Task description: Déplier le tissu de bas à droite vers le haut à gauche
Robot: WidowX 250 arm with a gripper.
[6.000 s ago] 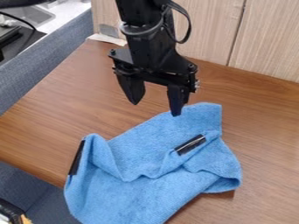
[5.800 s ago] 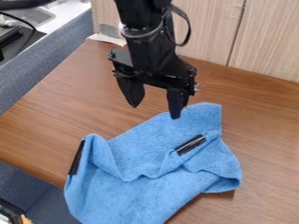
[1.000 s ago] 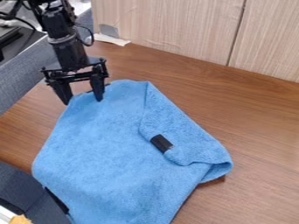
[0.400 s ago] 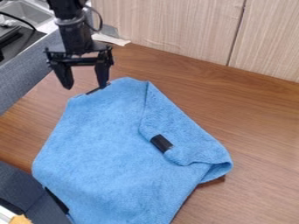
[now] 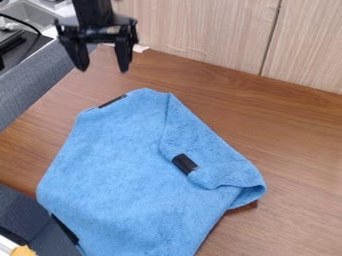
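The black gripper (image 5: pixel 103 68) hangs open over the table's upper left, above and behind the cloth's top-left corner and apart from it. The blue cloth (image 5: pixel 127 165) lies over the left and middle of the wooden table, its lower part reaching the front edge. A black clip (image 5: pixel 112 101) sits on its top-left edge. Along the right side a flap (image 5: pixel 200 145) remains folded over, with a second black clip (image 5: pixel 184 164) at the flap's corner. A third black strip (image 5: pixel 65 229) shows at the cloth's lower-left edge.
The wooden table (image 5: pixel 294 145) meets a light wood panel (image 5: pixel 200 30) at the back. A grey fabric partition (image 5: pixel 37 85) runs along the left, with a sink (image 5: pixel 30 15) behind it. A white scrap (image 5: pixel 140 48) lies at the back edge.
Over the last second the gripper has let go of the cloth's top-left corner and risen away toward the back. Compared with the oldest frames, the cloth's left part now spreads toward the upper left.
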